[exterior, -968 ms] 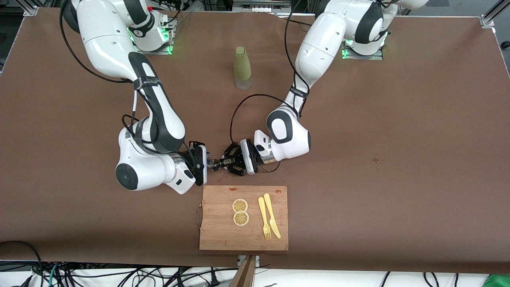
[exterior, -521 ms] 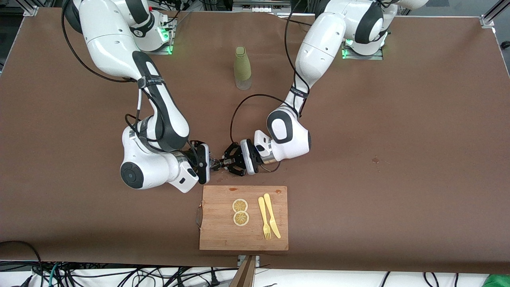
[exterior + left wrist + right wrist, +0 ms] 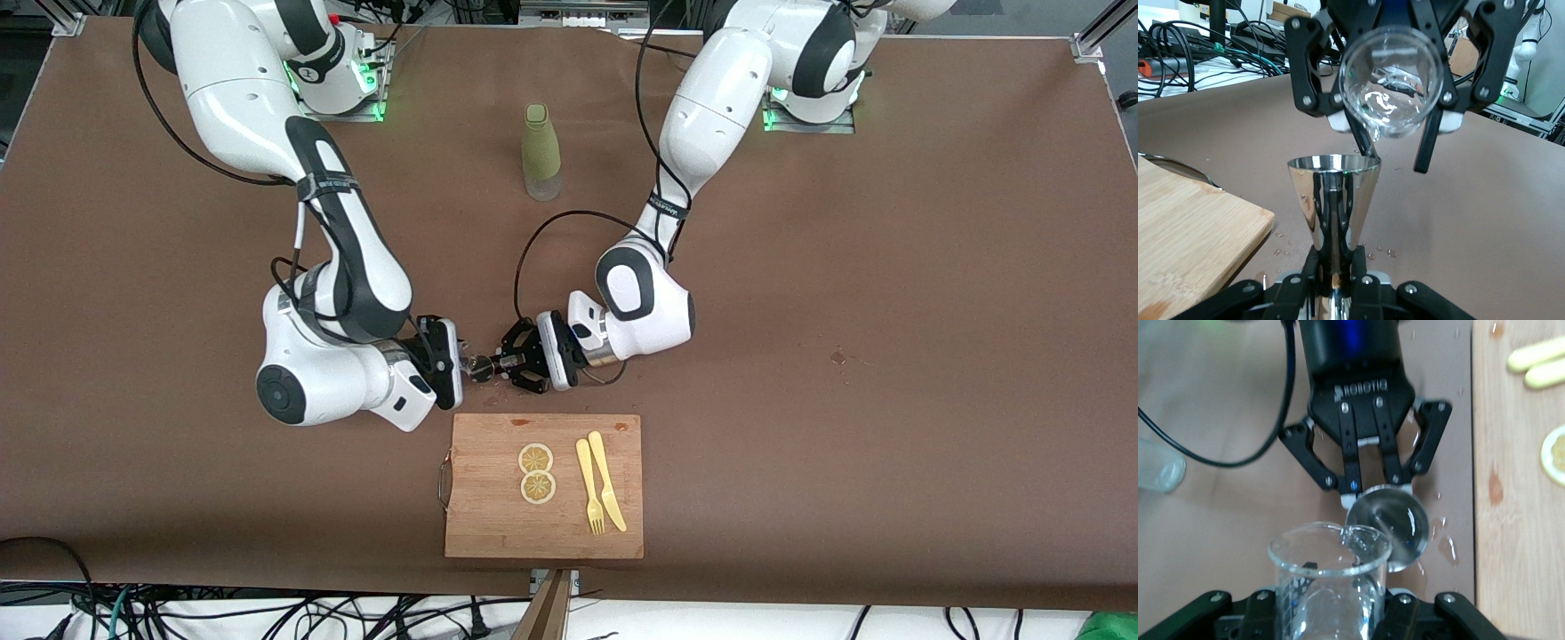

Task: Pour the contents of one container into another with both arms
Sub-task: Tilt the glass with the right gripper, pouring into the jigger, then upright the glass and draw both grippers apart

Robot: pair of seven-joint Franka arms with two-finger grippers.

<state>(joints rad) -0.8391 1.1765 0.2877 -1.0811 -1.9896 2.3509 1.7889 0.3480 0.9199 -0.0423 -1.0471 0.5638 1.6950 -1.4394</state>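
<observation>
Glass cup (image 3: 1391, 83) in right end effector (image 3: 464, 363), lip over left end effector (image 3: 500, 363)'s gripped jigger (image 3: 1333, 193).

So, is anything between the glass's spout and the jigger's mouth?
Nothing visible. The right hand tilts the glass with its spout at the rim of the jigger, held upright in the left hand.

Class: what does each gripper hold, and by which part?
The left gripper grips the steel jigger around its narrow waist. The right gripper grips the clear glass cup by its sides, tipped over the jigger.
</observation>
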